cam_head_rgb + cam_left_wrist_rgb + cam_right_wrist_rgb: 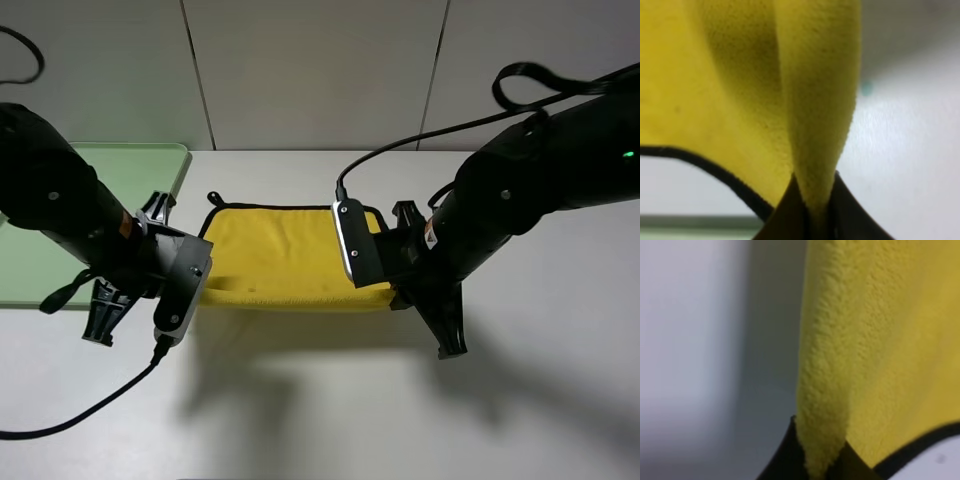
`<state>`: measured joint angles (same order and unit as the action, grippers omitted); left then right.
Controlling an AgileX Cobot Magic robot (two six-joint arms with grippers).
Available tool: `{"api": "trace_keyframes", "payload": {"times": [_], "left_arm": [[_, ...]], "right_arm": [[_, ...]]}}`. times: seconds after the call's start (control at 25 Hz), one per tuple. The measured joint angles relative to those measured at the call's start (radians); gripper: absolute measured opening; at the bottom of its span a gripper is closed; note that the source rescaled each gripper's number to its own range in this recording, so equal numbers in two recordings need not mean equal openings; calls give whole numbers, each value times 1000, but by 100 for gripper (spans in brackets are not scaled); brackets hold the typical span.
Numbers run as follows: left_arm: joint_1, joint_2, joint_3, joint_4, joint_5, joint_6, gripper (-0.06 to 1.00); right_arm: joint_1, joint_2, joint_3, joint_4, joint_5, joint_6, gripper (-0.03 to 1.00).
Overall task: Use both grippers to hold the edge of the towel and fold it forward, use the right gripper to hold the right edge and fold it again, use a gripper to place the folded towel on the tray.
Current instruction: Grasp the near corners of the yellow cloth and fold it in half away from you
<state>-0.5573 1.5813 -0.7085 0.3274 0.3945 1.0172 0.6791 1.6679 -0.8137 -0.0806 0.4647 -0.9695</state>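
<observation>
The yellow towel (285, 250) hangs stretched between my two grippers above the white table, its near edge raised and a shadow beneath it. Its far black-trimmed edge (285, 208) and small loop (213, 198) lie farther back. My left gripper (203, 276) is shut on the towel's left end. In the left wrist view the fingers (782, 220) pinch a yellow fold (815, 125). My right gripper (373, 262) is shut on the right end. In the right wrist view the fingers (782, 460) pinch the plush cloth (825, 390). The mint-green tray (130, 165) lies at the far left, partly behind the left arm.
The white tabletop (330, 400) spreads in front of the towel and to the right. A pale panelled wall (320, 70) rises behind the table. Black cables trail from both arms, one across the table at the front left (90, 415).
</observation>
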Motion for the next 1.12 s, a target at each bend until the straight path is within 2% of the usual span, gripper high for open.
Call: {"api": "trace_keyframes", "payload": {"times": [0.28,0.6,0.8,1.12], "left_arm": [[-2,-171,0,-14,119,-3,0],[-2,-249,0,-28,182,-62,0],[-3,-249,0,-30,189,-118,0],[-4,-249,0,-13,164,-134,0]], "right_arm": [[0,-140,0,9,70,3,0],[0,-201,0,22,123,4,0],[0,-201,0,31,126,26,0],[0,-201,0,14,72,26,0]]}}
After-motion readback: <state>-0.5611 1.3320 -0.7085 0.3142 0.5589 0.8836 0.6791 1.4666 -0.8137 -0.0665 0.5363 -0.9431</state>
